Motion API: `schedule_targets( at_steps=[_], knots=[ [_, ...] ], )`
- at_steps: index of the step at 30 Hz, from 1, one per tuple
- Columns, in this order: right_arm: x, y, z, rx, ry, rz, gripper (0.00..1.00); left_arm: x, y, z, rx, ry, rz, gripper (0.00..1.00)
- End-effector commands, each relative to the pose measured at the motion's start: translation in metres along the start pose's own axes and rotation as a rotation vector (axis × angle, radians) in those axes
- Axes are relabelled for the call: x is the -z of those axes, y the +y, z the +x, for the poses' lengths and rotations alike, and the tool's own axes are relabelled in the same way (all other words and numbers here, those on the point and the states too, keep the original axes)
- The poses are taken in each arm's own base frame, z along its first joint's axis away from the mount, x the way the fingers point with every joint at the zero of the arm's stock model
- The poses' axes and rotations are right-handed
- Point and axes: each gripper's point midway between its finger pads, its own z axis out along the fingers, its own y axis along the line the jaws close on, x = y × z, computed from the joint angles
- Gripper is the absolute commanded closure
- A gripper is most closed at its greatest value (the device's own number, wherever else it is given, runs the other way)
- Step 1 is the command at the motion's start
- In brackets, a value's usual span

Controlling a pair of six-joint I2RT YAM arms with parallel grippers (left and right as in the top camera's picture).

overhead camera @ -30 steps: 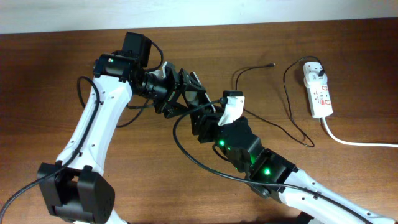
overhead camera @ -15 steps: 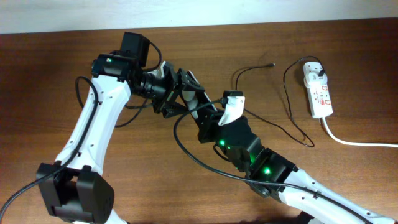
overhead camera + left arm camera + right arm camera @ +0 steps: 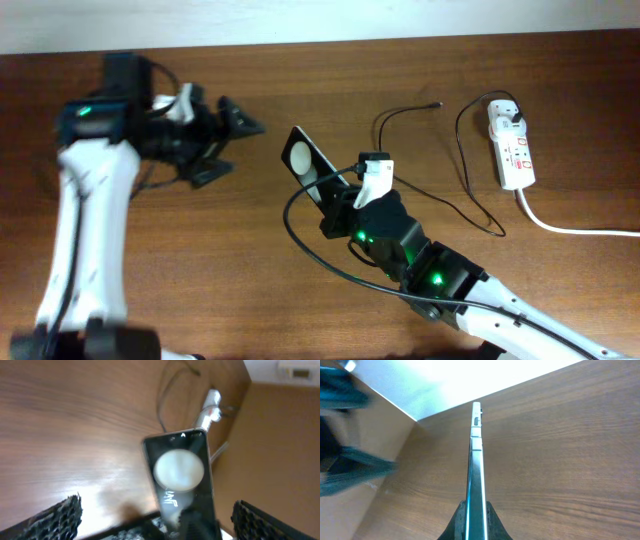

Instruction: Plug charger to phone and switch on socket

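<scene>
The right pincer (image 3: 335, 193) is clenching on the lower end of the phone (image 3: 306, 163), which is projecting forward out of its closed jaws. In the right wrist view, the phone (image 3: 476, 455) is appearing edge-on, running straight ahead from between the pincer (image 3: 475, 512) fingers. The overhead view is not showing whether the phone's free end is touching the desk (image 3: 220, 265).

The left pincer (image 3: 245, 146) is hanging released and is holding nothing, with its jaws spread wide. It is facing the phone from near by but is not touching it. In the left wrist view, its two fingers (image 3: 57, 517) are framing the phone (image 3: 181, 485) from either side. The phone is turning its face toward this camera, showing a white round blob and small white lettering.

The charger (image 3: 410, 108) is lying loose on the desk, just beyond the right pincer on the side away from the left pincer. Its plug tip (image 3: 438, 103) is lying free, apart from the phone.

The socket (image 3: 512, 148) is resting farther out on that same side, well apart from both pincers. A black plug (image 3: 510, 120) is sitting in one end of it, and a thick white cord (image 3: 575, 229) is trailing from the other end.
</scene>
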Motion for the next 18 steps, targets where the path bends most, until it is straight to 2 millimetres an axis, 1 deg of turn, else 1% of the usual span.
schedule_targets(
  at_steps=[1, 2, 3, 4, 5, 6, 7, 8, 10, 12, 13, 14, 15, 16, 17, 18],
  knots=[
    [0.018, 0.013, -0.017, -0.028, -0.034, -0.040, 0.96, 0.088, 0.025, 0.010, -0.171, -0.321, -0.238, 0.01],
    [0.022, 0.009, -0.015, -0.115, -0.023, -0.026, 0.96, 0.123, 0.028, 0.022, -0.184, -0.455, -0.291, 0.01],
    [0.024, 0.006, -0.012, -0.206, -0.009, -0.014, 0.96, 0.146, 0.018, 0.044, -0.236, -0.553, -0.271, 0.01],
    [0.026, 0.005, -0.011, -0.234, -0.003, -0.009, 0.96, 0.154, 0.017, 0.058, -0.265, -0.605, -0.263, 0.01],
    [0.029, 0.003, -0.010, -0.259, 0.003, -0.002, 0.96, 0.157, 0.022, 0.064, -0.280, -0.648, -0.270, 0.01],
    [0.034, 0.002, -0.010, -0.257, 0.006, 0.002, 0.96, 0.152, 0.031, 0.071, -0.304, -0.689, -0.259, 0.01],
    [0.040, 0.000, -0.011, -0.256, 0.006, 0.008, 0.96, 0.147, 0.039, 0.074, -0.318, -0.715, -0.254, 0.01],
    [0.050, -0.002, -0.015, -0.258, -0.006, 0.014, 0.96, 0.138, 0.054, 0.072, -0.326, -0.753, -0.264, 0.01],
    [0.068, -0.017, -0.022, -0.323, -0.048, 0.070, 0.96, 0.117, 0.068, 0.068, -0.342, -0.753, -0.235, 0.01],
    [0.077, -0.021, -0.023, -0.363, -0.057, 0.076, 0.96, 0.101, 0.064, 0.066, -0.347, -0.692, -0.169, 0.01],
    [0.078, -0.024, -0.020, -0.402, -0.057, 0.078, 0.96, 0.094, 0.063, 0.065, -0.308, -0.658, -0.137, 0.01],
    [0.074, -0.033, -0.010, -0.521, -0.052, 0.099, 0.96, 0.081, 0.060, 0.064, -0.258, -0.586, -0.080, 0.01],
    [0.070, -0.039, -0.002, -0.598, -0.047, 0.109, 0.96, 0.067, 0.056, 0.063, -0.216, -0.503, -0.022, 0.01],
    [0.065, -0.040, 0.006, -0.656, -0.041, 0.082, 0.96, 0.055, 0.055, 0.061, -0.164, -0.433, 0.016, 0.01],
    [0.062, -0.038, 0.009, -0.686, -0.036, 0.052, 0.96, 0.046, 0.056, 0.059, -0.119, -0.385, 0.037, 0.01],
    [0.058, -0.037, 0.014, -0.762, -0.028, 0.021, 0.96, 0.030, 0.057, 0.055, -0.045, -0.290, 0.080, 0.01]
  ],
)
